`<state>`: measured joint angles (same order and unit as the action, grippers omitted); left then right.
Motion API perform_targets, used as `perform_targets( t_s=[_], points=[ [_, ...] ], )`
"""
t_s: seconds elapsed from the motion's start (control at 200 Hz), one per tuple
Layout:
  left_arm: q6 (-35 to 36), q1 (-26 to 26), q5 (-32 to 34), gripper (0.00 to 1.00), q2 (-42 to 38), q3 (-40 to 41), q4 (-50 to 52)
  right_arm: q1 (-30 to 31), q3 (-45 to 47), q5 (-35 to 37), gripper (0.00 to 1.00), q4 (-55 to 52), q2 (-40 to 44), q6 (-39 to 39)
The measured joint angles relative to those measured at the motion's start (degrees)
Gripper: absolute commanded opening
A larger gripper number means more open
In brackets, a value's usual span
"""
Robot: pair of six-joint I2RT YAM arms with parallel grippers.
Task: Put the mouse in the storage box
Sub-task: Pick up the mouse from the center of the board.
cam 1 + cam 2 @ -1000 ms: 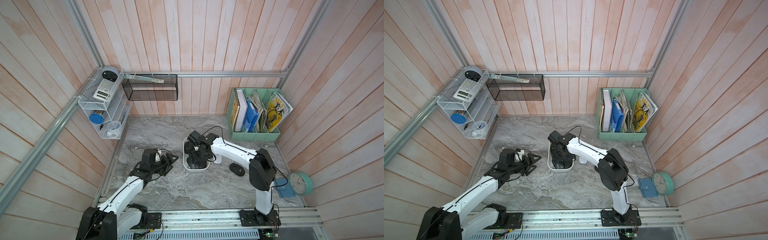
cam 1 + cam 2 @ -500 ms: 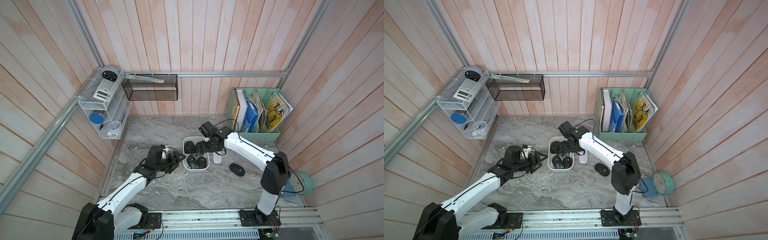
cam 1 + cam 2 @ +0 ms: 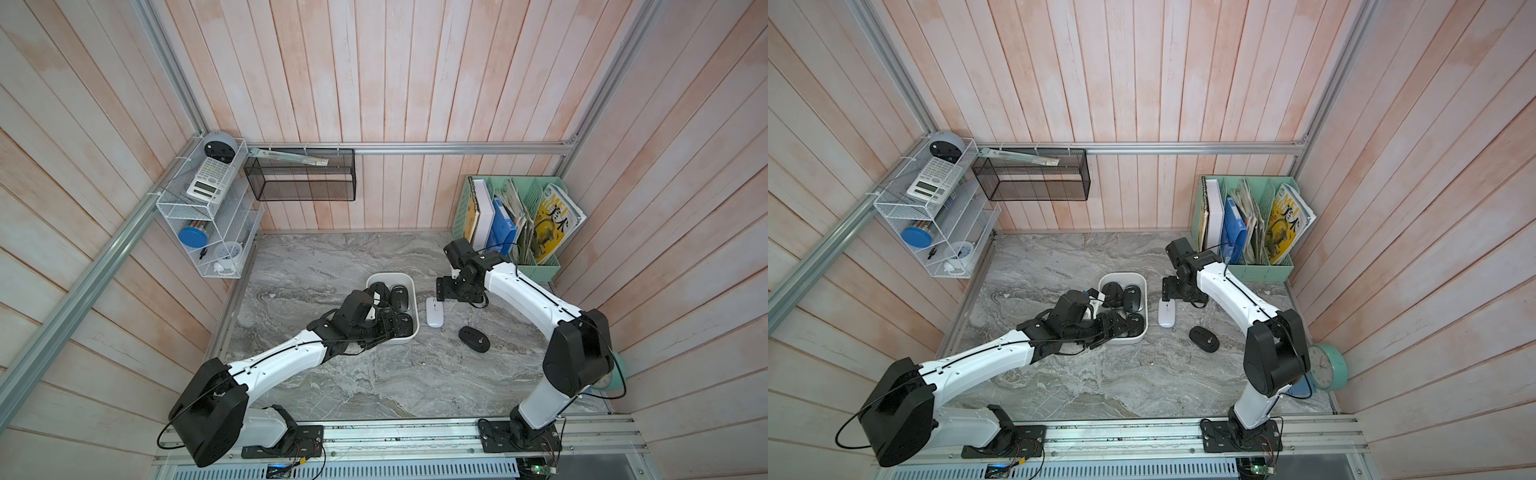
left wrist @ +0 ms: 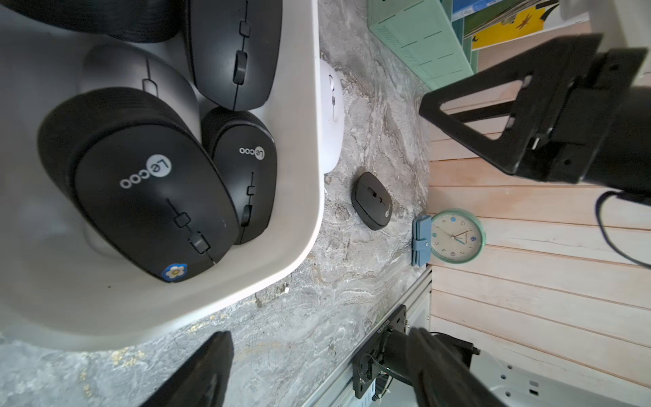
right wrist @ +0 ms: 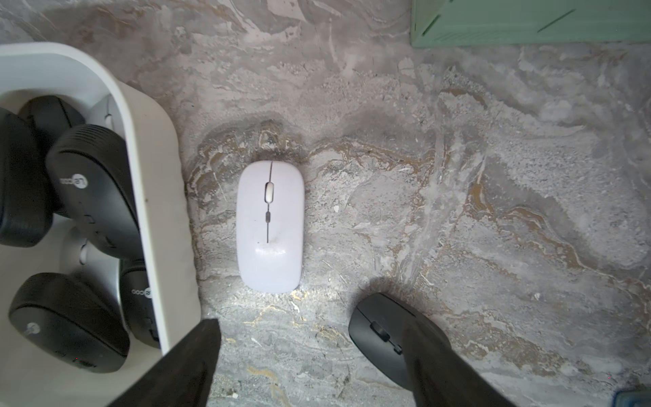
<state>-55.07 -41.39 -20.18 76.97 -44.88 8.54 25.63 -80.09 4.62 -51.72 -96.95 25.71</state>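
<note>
Past the front rail [image 3: 415, 434] the marble tabletop [image 3: 395, 382] lies open up to the black mouse [image 3: 473, 338] and, just beyond, the white mouse [image 5: 269, 225], which lies just beside the storage box's [image 5: 158, 211] right wall, both outside it. The left gripper [image 4: 320, 334] hovers at the box's near end, fingers spread and empty, with several black mice [image 4: 141, 183] inside the box; the right gripper [image 5: 310, 322] hangs just beyond the white mouse, fingers spread, the green file organizer [image 3: 540, 272] close behind
</note>
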Motion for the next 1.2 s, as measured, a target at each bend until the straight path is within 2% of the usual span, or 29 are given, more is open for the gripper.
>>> perform_targets(
  t_s=[0.225, 0.45, 0.735, 0.94, 1.11, 1.2],
  points=[
    [0.74, 0.02, 1.2, 0.83, -0.26, 0.0, 0.17, -1.4, 1.49, -3.04, 0.9, 2.25, -1.81, -0.76],
    [1.07, 0.48, 2.71, 0.83, -2.75, 0.9, 1.55, -1.4, 1.46, -7.56, 0.91, 5.73, -7.26, -1.81],
    [1.18, 9.25, 3.96, 0.84, -11.17, 4.92, 4.46, -1.38, 1.05, -9.07, 0.92, 8.09, -12.59, -3.76],
    [1.51, 10.8, 3.65, 0.84, -12.24, 6.34, 5.68, -0.55, 0.2, -9.84, 0.92, 9.29, -15.76, -4.39],
    [1.51, 10.86, 3.02, 0.84, -12.24, 6.82, 5.66, 1.05, -1.44, -8.15, 0.88, 8.59, -18.14, -4.46],
    [1.51, 10.86, 2.64, 0.84, -12.24, 6.82, 5.66, 1.97, -2.27, -6.4, 0.81, 7.93, -18.84, -4.59]
  ],
)
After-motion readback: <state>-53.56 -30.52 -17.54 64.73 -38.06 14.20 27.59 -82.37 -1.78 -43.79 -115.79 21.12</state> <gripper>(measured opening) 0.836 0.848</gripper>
